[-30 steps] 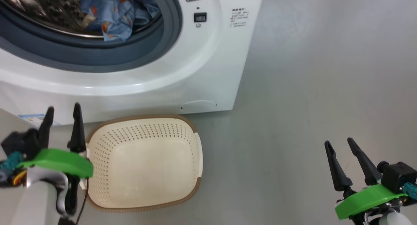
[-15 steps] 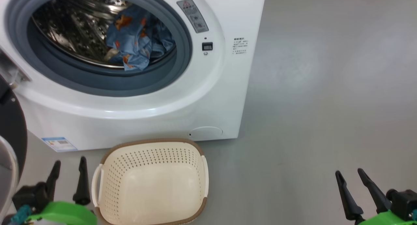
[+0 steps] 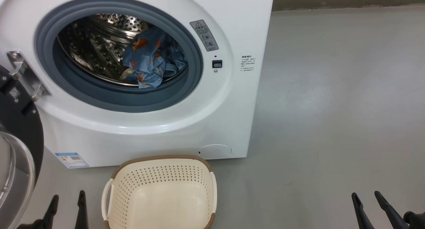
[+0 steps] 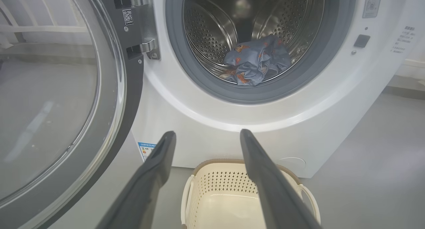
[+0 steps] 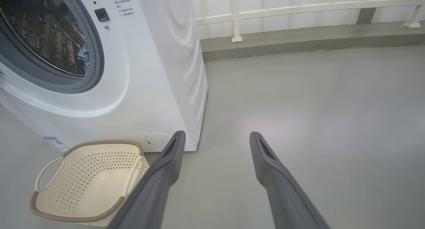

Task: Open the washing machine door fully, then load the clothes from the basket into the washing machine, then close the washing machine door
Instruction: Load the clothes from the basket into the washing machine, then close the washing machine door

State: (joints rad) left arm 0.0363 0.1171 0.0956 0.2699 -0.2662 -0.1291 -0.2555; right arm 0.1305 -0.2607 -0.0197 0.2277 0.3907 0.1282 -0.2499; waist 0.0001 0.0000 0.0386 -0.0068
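The white washing machine [image 3: 232, 116] stands ahead with its door [image 3: 20, 149] swung open to the left, black rim and glass showing [image 4: 49, 99]. The light blue printed clothes [image 3: 151, 63] lie inside the steel drum [image 4: 255, 61]. On the floor in front sits the cream basket [image 3: 162, 195], with nothing in it [image 5: 89, 186]. My left gripper [image 3: 68, 199] is open, low at the left of the basket, holding nothing [image 4: 207, 134]. My right gripper [image 3: 367, 197] is open over bare floor to the right [image 5: 215, 136].
Grey floor [image 3: 332, 106] stretches to the right of the machine. A white railing [image 5: 298, 6] on a low kerb runs behind it. A blue label sticker [image 3: 71, 160] and a round white flap [image 3: 215, 151] sit low on the machine's front.
The head camera has tilted up, so the machine, drum and open door show lower and fuller. Both grippers have slid toward the bottom edge, still open.
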